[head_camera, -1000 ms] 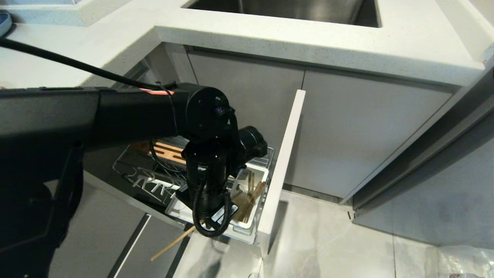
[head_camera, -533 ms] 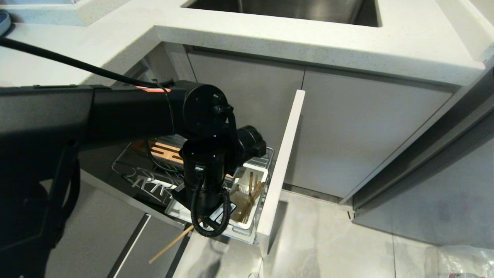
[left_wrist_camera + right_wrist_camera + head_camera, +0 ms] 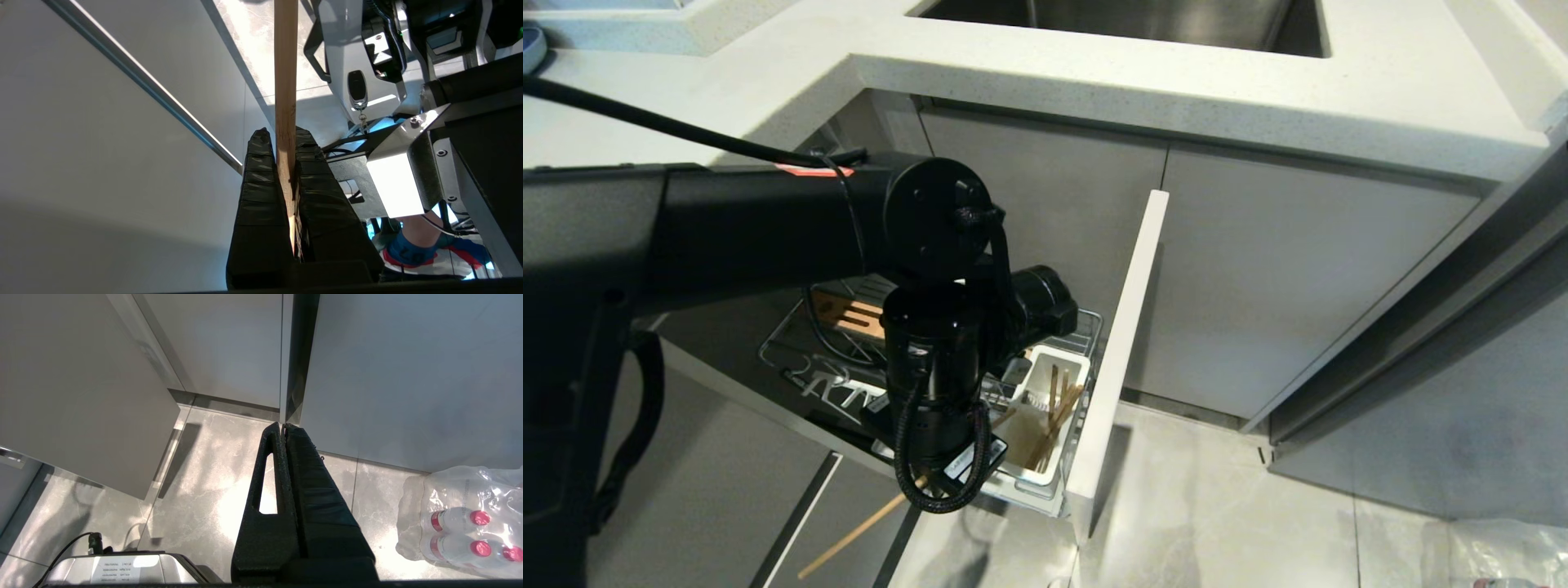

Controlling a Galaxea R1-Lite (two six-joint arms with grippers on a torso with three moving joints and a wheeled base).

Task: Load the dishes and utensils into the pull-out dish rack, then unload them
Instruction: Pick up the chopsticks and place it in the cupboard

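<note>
Right now I am holding one chopstick (image 3: pixel 284 81) pinched between the closed fingers of my left end effector (image 3: pixel 288 136), out over the floor just in front of the pull-out dish rack (image 3: pixel 792 339). More chopsticks (image 3: pixel 1054 412) are standing in the rack's white utensil cup (image 3: pixel 1072 371). My right end effector (image 3: pixel 282 426) is hanging shut and empty beside the cabinets.

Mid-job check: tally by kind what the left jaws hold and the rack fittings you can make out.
Chopstick held in left gripper jaws: 1
White utensil cup: 1
Slotted bamboo strip: 1
Total: 3
Wooden sticks in the cup overlap, so they are not counted.
</note>
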